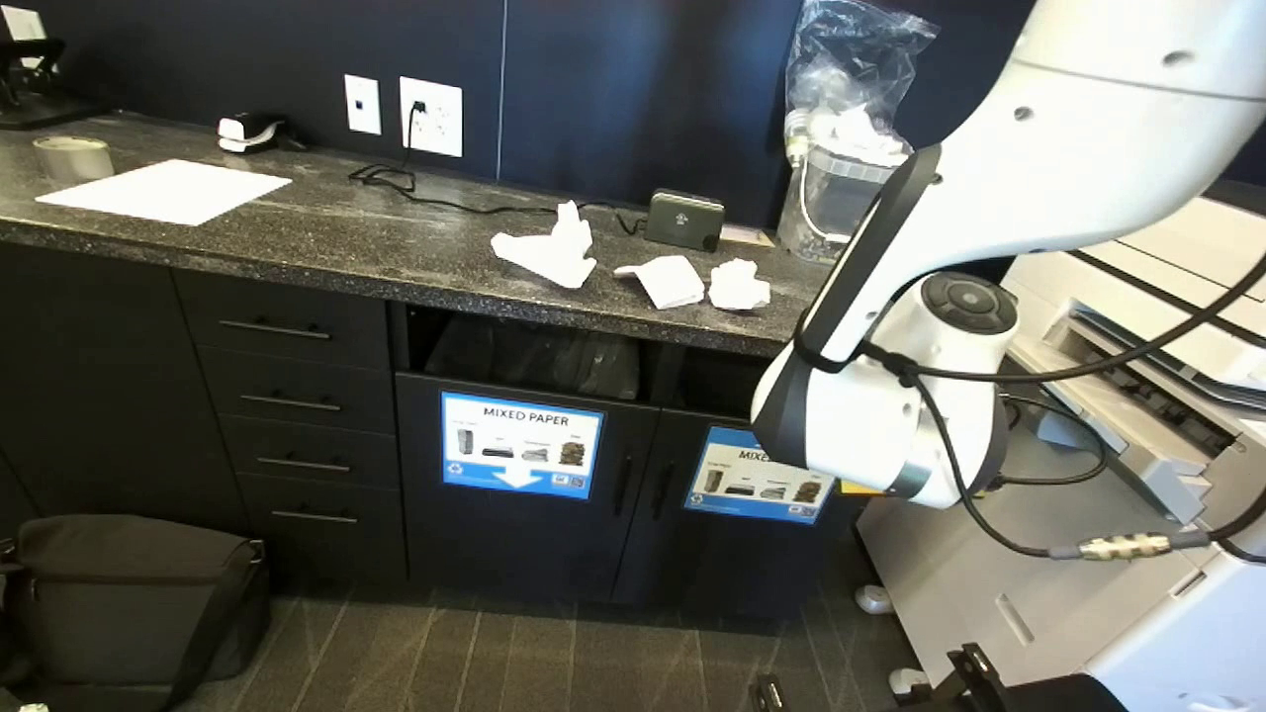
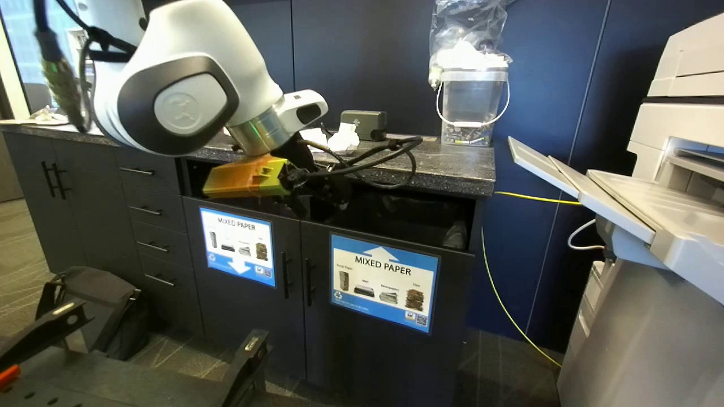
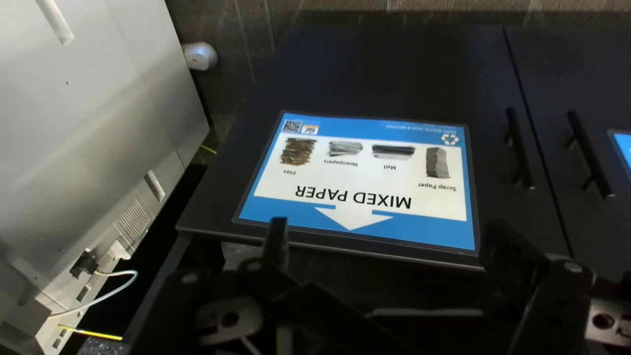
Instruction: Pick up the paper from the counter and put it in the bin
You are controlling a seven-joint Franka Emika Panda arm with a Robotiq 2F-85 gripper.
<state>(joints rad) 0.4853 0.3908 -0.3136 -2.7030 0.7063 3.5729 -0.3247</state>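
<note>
"The claw (image 3: 387, 236), how is it held?"
"Near the bin (image 2: 418, 220), its jaws spread apart."
"And the paper (image 2: 345, 138)?"
"It is seen on the counter (image 2: 447, 163), at about one o'clock from the claw in an exterior view."

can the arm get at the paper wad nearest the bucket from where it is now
Probably, once raised: the open gripper hangs in front of the counter, and nothing visible lies on the wad.
</note>
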